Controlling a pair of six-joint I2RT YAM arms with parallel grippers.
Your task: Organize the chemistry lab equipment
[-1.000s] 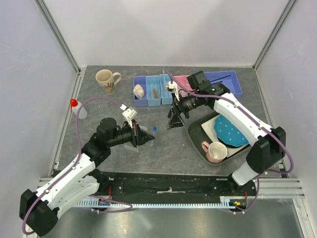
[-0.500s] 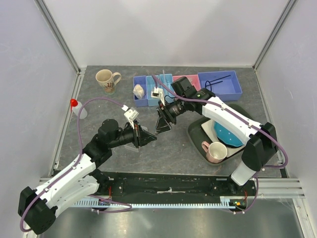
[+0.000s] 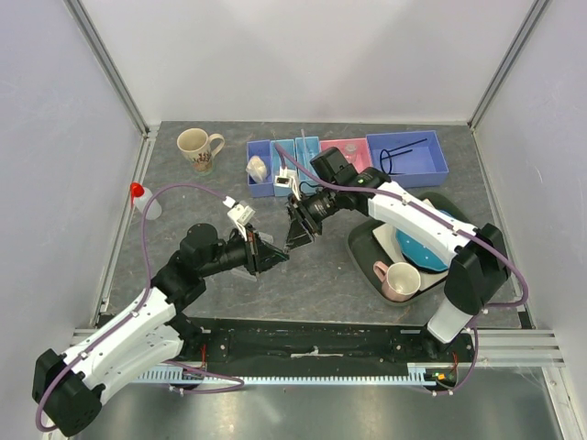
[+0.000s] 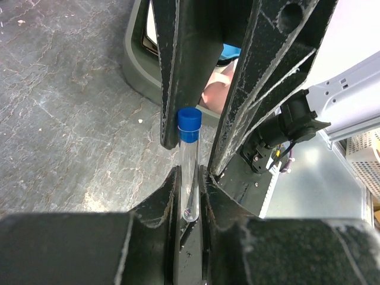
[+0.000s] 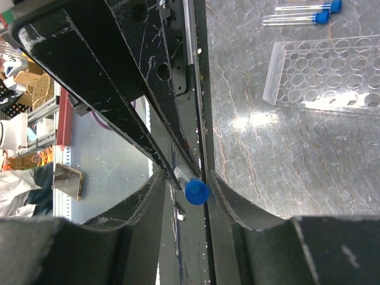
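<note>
A clear tube with a blue cap (image 4: 190, 123) stands upright in my left gripper (image 4: 190, 178), which is shut on its lower end. My right gripper (image 5: 187, 178) faces it, jaws either side of the blue cap (image 5: 196, 192). One finger touches the cap and a gap shows at the other, so it is open. From above, both grippers meet at mid-table: left gripper (image 3: 273, 256), right gripper (image 3: 295, 238). A clear rack (image 5: 323, 74) and two more blue-capped tubes (image 5: 303, 13) lie on the table below.
Small blue bins (image 3: 284, 172), a pink bin (image 3: 351, 147) and a larger blue bin (image 3: 431, 163) with a black wire ring line the back. A beige mug (image 3: 195, 145), red-capped squeeze bottle (image 3: 139, 197), and dark tray (image 3: 359, 247) with blue plate and pink mug (image 3: 401, 280) stand around.
My right arm swung left from the bins to the left gripper, and its jaws narrowed around the tube's blue cap. The left gripper kept hold of the tube and barely moved.
</note>
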